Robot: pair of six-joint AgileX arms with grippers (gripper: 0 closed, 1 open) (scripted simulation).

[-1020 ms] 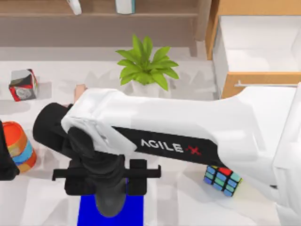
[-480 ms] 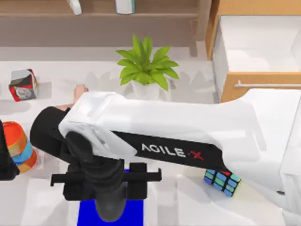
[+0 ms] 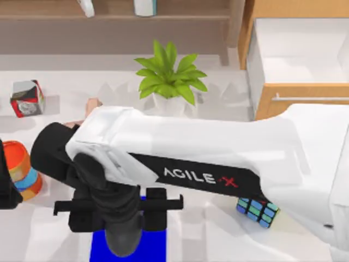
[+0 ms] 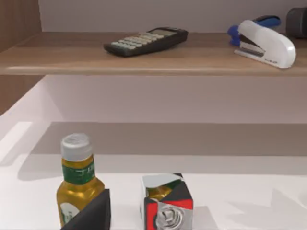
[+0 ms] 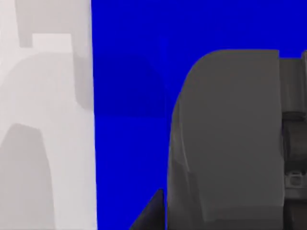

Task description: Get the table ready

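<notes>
— Hovering where, that right tool [image 3: 117, 210]?

— At 6 o'clock, over the blue mat [image 3: 152, 245] on the white table [image 3: 65, 90]; I cannot tell how its fingers stand.

— Farther out?

— Puzzle cube [image 3: 257, 210] at 4 o'clock, striped cup [image 3: 23, 170] at 9 beside the left arm [image 3: 5, 185], plant [image 3: 169, 76] at 12, open drawer cabinet [image 3: 297, 57] at 2. The table spreads under them all.

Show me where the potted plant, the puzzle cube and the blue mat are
Potted plant [image 3: 169, 76], top view, on its green leaves.
Puzzle cube [image 3: 257, 210], top view, on its coloured top face.
Blue mat [image 3: 154, 246], top view, on its bare part beside the right arm.
</notes>
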